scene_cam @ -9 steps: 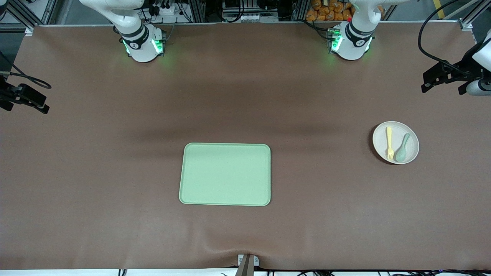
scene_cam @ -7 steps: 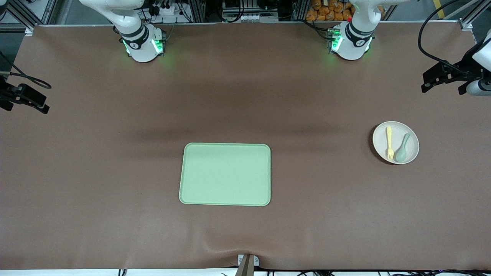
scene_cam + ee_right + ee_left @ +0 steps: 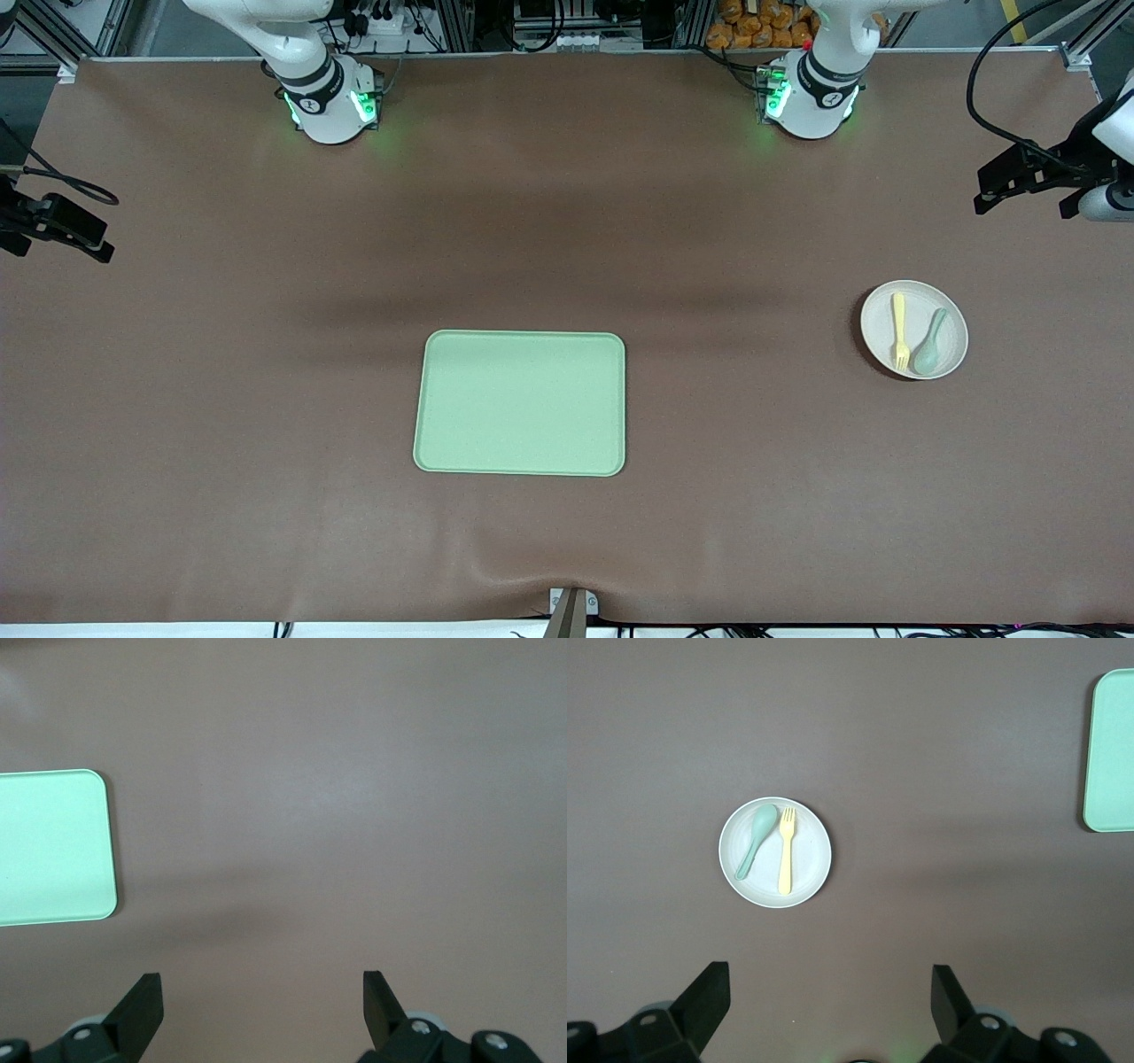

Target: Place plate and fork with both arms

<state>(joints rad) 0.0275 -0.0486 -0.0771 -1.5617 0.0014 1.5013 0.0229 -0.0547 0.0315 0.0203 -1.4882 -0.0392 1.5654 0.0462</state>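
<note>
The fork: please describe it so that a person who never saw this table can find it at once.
Look at the round off-white plate toward the left arm's end of the table, away from the green tray. Two utensils lie in it; the fork is the pale-yellow one with tines, beside the grey-green spoon.

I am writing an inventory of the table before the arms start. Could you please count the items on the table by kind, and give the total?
Plate: 1
Fork: 1, lying on the plate
Spoon: 1, lying on the plate beside the fork
Tray: 1, nothing on it
Total: 4
</note>
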